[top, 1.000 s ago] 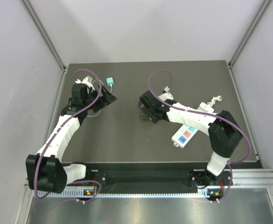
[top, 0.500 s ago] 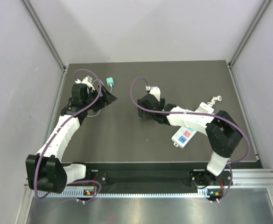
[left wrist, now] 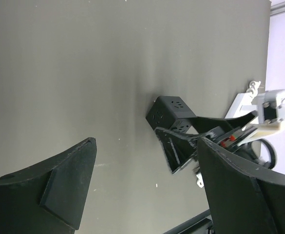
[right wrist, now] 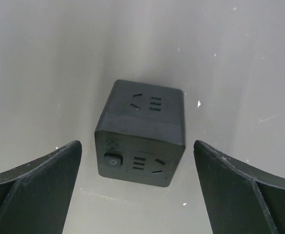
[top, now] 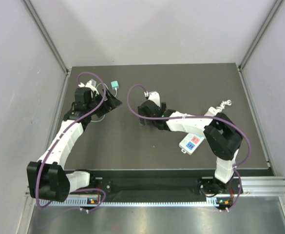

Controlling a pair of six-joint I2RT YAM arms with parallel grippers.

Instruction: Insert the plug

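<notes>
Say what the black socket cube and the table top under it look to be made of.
Socket cube: likely moulded plastic, matte black; clean edges, cut slot openings and a dull, even sheen suggest it. Table top: dark matte sheet, perhaps rubber or laminate; flat, with small pale specks. Which one, I cannot tell.

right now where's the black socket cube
The black socket cube sits near the middle of the table, centred in the right wrist view and framed by the open right gripper, left of the white power strip.
</notes>
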